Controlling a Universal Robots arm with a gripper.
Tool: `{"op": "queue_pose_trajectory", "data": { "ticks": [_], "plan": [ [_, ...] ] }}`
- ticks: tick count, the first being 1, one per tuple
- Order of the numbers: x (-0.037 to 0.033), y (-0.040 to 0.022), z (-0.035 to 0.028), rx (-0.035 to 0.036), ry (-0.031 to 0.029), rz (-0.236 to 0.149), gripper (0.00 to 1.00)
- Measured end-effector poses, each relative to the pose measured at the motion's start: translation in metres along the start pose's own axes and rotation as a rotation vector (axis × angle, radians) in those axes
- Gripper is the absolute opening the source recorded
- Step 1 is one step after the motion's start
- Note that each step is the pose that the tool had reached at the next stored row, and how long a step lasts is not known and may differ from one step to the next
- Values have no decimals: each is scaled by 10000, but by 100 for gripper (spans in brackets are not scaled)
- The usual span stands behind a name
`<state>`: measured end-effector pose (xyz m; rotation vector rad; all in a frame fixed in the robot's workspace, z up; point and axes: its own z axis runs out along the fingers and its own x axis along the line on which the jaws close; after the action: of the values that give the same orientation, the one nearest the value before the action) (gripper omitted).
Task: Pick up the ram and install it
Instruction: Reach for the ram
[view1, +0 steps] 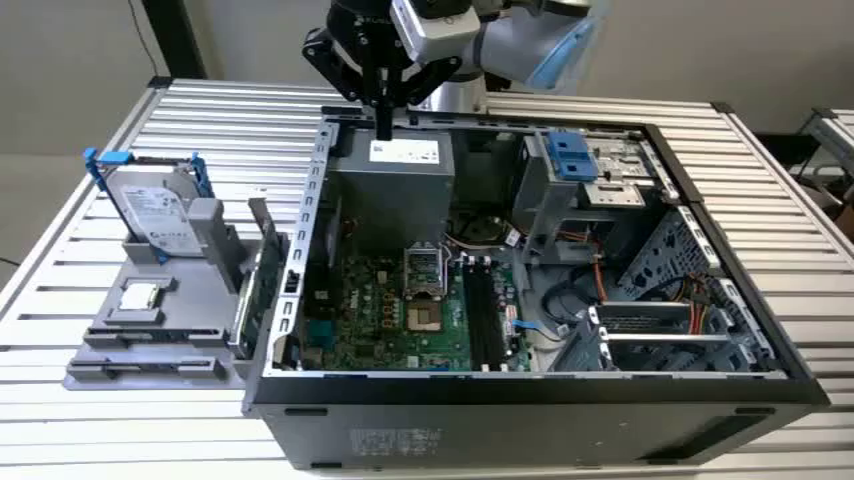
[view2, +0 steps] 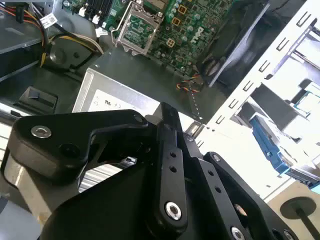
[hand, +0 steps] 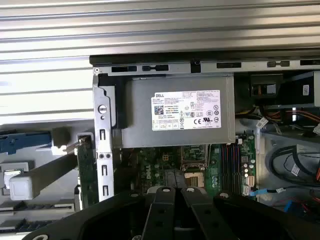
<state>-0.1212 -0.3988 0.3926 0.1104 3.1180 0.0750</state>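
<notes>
Gripper (view1: 384, 128) reach, judged: line the fingers up across the thin faces of the ram (view1: 243, 312), which stands edgewise on the grey holder (view1: 187, 335) at the exterior view's left, beside the case. Now: fingers pressed together, nothing grasped, hanging above the power supply (view1: 396, 165), well apart from the ram.

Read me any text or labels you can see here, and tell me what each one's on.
Power supply label: print too small to read.
Hard drive label: too small to read.
Case sticker: blurred, unreadable.
Cable tag: too small to read.
None of it can be quoted reliably.
</notes>
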Motion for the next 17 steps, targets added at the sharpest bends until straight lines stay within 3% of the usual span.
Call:
{"op": "queue_pose_trajectory", "data": {
  "ticks": [11,17],
  "plan": [
    [2,0,0,0,0,0,0],
    [56,-4,-2,0,1,-1,0]
  ]
}}
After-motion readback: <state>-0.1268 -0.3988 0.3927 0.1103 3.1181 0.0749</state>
